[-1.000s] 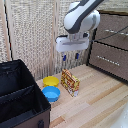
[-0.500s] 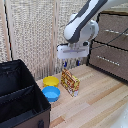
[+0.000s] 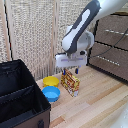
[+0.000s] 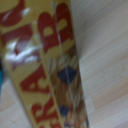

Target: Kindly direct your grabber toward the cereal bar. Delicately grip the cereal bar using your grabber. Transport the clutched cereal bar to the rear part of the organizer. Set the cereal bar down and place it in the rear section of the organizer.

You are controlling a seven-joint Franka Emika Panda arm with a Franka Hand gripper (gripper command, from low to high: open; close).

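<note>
The black organizer (image 3: 20, 95) is filling the lower left of the exterior frame. At the centre, the grabber (image 3: 71, 69) is hanging directly above the cereal bar (image 3: 70, 83), which is lying on the wooden counter (image 3: 100, 105), its long axis horizontal, just right of the yellow bowl (image 3: 50, 80) and blue bowl (image 3: 51, 93). In the wrist picture the box (image 4: 45, 70) is showing yellow-orange with red letters. The fingers are apart.
</note>
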